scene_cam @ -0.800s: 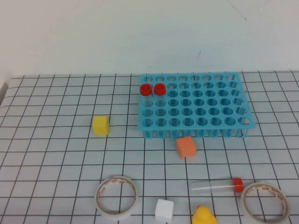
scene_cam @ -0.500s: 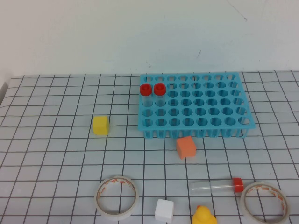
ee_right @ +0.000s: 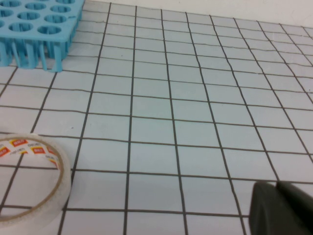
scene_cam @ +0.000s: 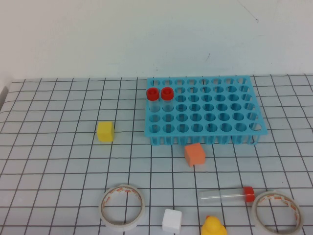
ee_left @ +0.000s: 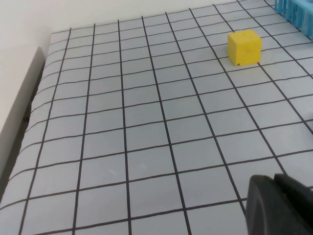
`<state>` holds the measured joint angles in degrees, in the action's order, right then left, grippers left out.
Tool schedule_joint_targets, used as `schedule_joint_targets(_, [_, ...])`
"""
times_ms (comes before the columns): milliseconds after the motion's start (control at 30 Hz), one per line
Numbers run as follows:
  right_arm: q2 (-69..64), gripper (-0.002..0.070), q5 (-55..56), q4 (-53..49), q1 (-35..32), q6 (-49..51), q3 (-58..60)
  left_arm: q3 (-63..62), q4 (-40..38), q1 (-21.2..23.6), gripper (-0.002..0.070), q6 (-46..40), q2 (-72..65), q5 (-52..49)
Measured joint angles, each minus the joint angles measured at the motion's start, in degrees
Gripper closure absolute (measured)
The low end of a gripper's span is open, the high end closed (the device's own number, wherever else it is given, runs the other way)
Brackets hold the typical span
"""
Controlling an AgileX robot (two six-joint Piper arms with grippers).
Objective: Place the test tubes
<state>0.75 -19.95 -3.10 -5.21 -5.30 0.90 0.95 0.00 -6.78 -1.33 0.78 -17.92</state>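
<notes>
Neither arm is caught in the high view, so each pincer is only glimpsed at the edge of its own wrist view. The left pincer [ee_left: 276, 198] is seen over the worktop [ee_left: 146, 147], pressed closed with nothing in it. Same deal for the right pincer [ee_right: 279, 203]: closed up, nothing gripped, grid lines underneath.

Ahead of the left pincer, well apart, a yellow cube [ee_left: 244, 47] is sat on the grid. A corner of the blue rack [ee_left: 298, 10] is glimpsed further out beyond it. Ahead of the right pincer and off to one side, a tape roll [ee_right: 62, 164] is found near, with the rack's corner further on.

The loose test tube [scene_cam: 222, 196] is laid flat on the worktop, its red cap just beside that same tape roll. So it's placed near the right pincer and well apart from the left one. Two capped tubes [scene_cam: 153, 95] are stood upright side by side in the rack, on the side toward the left pincer. An orange cube [scene_cam: 194, 154] is parked just in front of the rack. A second tape roll [scene_cam: 102, 208], a white cube [scene_cam: 171, 220] and a yellow duck [scene_cam: 213, 227] are spread along the near edge.
</notes>
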Motion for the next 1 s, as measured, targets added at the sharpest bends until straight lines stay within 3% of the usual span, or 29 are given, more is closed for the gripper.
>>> schedule_joint_targets(500, [0.00,0.0678,1.18,-1.53,0.00,0.00,0.22,0.12,0.00,0.00,0.0676,0.31,0.00,4.02])
schedule_joint_targets(667, [0.00,0.0678,8.44,-5.40,0.00,0.00,0.68,0.12,1.69,0.00,0.0676,0.31,0.00,18.26])
schedule_joint_targets(900, [0.00,0.0678,31.02,-6.47,0.00,-0.01,0.68,0.12,4.01,0.00,0.0676,-0.08,0.00,42.03])
schedule_joint_targets(1000, [0.00,0.0678,37.57,-6.15,0.00,0.12,0.68,0.12,4.23,0.00,0.0676,-0.08,0.00,45.42])
